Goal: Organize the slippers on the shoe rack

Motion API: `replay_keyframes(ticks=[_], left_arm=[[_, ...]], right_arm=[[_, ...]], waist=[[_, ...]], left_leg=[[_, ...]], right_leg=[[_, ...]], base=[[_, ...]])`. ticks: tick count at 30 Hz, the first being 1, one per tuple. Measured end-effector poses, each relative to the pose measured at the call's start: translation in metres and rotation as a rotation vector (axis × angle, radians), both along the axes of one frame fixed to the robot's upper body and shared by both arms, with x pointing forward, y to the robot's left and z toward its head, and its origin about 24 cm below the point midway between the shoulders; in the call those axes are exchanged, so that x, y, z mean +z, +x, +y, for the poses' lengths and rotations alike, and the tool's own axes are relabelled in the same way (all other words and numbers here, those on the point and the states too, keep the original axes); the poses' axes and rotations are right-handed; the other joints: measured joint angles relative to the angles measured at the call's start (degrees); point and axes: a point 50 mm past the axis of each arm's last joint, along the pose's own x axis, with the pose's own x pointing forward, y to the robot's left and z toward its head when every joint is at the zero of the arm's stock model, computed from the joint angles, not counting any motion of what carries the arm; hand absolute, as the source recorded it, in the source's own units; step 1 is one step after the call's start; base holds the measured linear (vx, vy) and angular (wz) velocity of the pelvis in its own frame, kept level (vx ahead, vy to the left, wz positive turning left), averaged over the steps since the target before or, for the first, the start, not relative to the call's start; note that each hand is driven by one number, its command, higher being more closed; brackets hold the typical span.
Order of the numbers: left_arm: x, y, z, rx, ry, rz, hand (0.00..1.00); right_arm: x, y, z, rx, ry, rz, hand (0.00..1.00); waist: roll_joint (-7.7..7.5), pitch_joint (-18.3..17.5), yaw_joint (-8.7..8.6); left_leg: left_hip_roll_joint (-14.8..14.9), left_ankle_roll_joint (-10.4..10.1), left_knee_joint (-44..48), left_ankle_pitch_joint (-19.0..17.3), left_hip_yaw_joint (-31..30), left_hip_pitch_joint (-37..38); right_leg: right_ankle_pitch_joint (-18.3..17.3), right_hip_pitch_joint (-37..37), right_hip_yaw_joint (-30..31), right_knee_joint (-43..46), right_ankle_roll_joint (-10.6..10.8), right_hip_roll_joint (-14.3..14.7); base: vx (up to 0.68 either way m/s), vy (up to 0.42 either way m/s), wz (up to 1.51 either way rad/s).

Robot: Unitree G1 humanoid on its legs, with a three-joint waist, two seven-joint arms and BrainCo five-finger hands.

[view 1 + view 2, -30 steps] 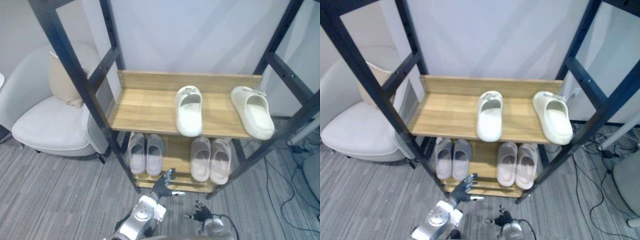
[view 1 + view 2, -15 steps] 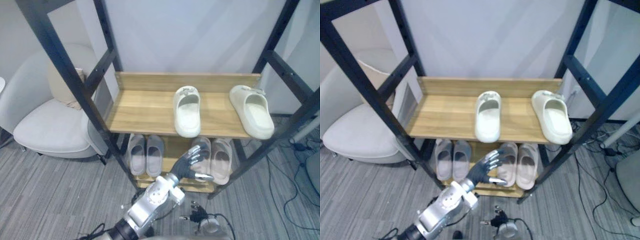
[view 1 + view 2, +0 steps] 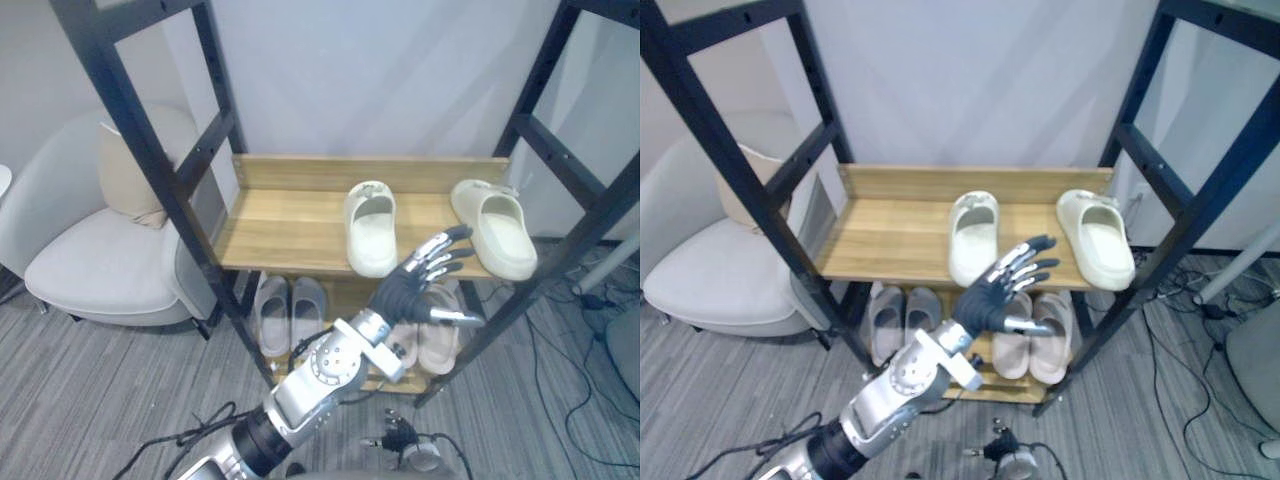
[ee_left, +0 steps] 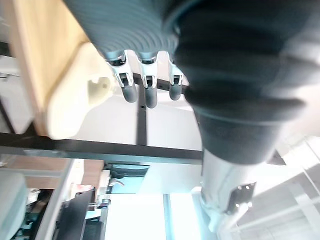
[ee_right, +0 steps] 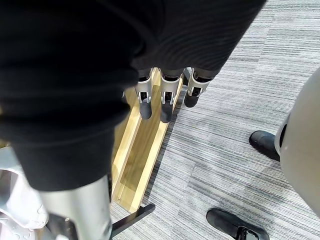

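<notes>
Two cream slippers lie apart on the wooden upper shelf (image 3: 285, 215): one in the middle (image 3: 371, 225), one at the right end (image 3: 495, 225). A grey pair (image 3: 288, 310) and a pinkish pair (image 3: 432, 340) sit on the lower shelf. My left hand (image 3: 420, 280) is raised in front of the upper shelf's front edge, between the two cream slippers, open with fingers spread, holding nothing. In the left wrist view its fingers (image 4: 145, 92) point past a cream slipper (image 4: 75, 110). My right hand's fingers (image 5: 165, 107) hang straight and empty over the floor in front of the rack.
Black rack posts (image 3: 150, 170) slant at both sides of the shelves. A pale armchair (image 3: 90, 260) with a cushion stands left of the rack. Two black shoes (image 5: 265, 142) rest on the grey carpet near my right hand. Cables lie on the floor at the right.
My left hand has risen from near the floor, up and to the right, to the front of the upper shelf. The slippers have not moved.
</notes>
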Motion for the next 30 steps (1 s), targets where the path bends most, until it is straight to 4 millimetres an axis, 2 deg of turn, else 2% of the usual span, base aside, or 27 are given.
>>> replay_keyframes(ticks=[4, 10, 18, 27, 30], left_arm=[[0.021, 0.01, 0.0, 0.04, -0.047, -0.054, 0.0], [0.038, 0.026, 0.011, 0.14, -0.071, -0.116, 0.0], [0.042, 0.052, 0.026, 0.295, -0.004, -0.168, 0.0], [0.052, 0.076, 0.04, 0.452, 0.135, -0.301, 0.0], [0.05, 0.087, 0.043, 0.5, 0.216, -0.334, 0.0]], right_arm=[[0.0, 0.0, 0.0, -0.002, -0.001, -0.001, 0.0], [0.0, 0.0, -0.001, -0.01, 0.0, 0.002, 0.0], [0.0, 0.0, -0.002, -0.012, 0.005, 0.009, 0.0], [0.001, 0.0, -0.006, -0.048, 0.014, -0.002, 0.0], [0.001, -0.001, -0.007, -0.058, 0.02, -0.005, 0.0]], waist=[[0.01, -0.01, -0.01], [0.0, -0.01, -0.04], [-0.06, -0.01, -0.09], [-0.27, 0.12, -0.91], [-0.37, 0.18, -0.94]], left_leg=[[-0.04, 0.07, 0.0, 0.05, -0.11, 0.01], [-0.14, 0.16, 0.0, 0.15, -0.38, -0.12], [-0.24, 0.27, 0.0, 0.26, 0.03, -0.85], [-0.02, 0.28, -0.01, 0.25, 1.32, -1.76], [0.02, 0.28, -0.01, 0.26, 1.68, -1.99]], right_leg=[[-0.14, -0.12, -0.03, 0.33, 0.04, -0.07], [-0.19, -0.17, -0.28, 0.36, 0.09, -0.07], [-0.17, -1.18, 0.16, 0.59, 0.1, -0.12], [-0.12, -3.11, 1.63, 1.35, 0.03, -0.08], [-0.02, -3.57, 2.0, 1.45, -0.06, -0.07]], base=[[0.0, 0.0, 0.0], [0.0, 0.0, 0.0], [0.0, 0.0, -0.02], [0.0, 0.001, -0.08], [0.0, 0.003, -0.06]])
